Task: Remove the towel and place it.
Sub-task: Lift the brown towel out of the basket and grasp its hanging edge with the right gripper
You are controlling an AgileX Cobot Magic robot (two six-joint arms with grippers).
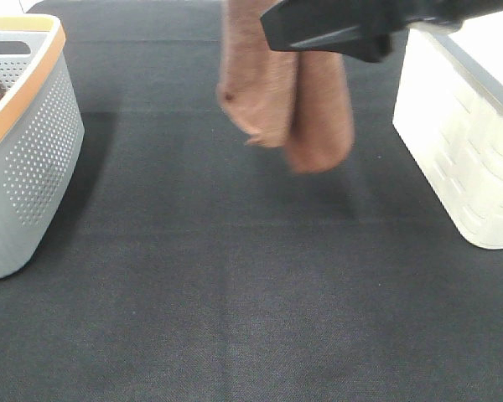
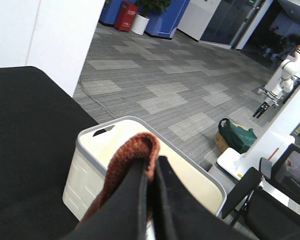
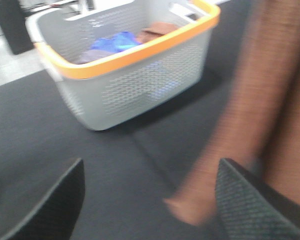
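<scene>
The reddish-brown towel [image 1: 285, 92] hangs folded in mid-air above the black table, between the grey basket and the white bin. In the left wrist view my left gripper [image 2: 151, 165] is shut on the towel's upper fold [image 2: 135, 147]. A black gripper part [image 1: 335, 29] crosses in front of the towel at the top of the exterior view; it is my right gripper. My right gripper [image 3: 150, 165] is open and empty, and the towel [image 3: 260, 95] hangs just beyond one finger.
The grey perforated basket [image 1: 25, 151] with an orange rim stands at the left; it [image 3: 135, 85] holds a blue item and a brown item. A white bin [image 1: 461, 142] stands at the right, also in the left wrist view [image 2: 90, 165].
</scene>
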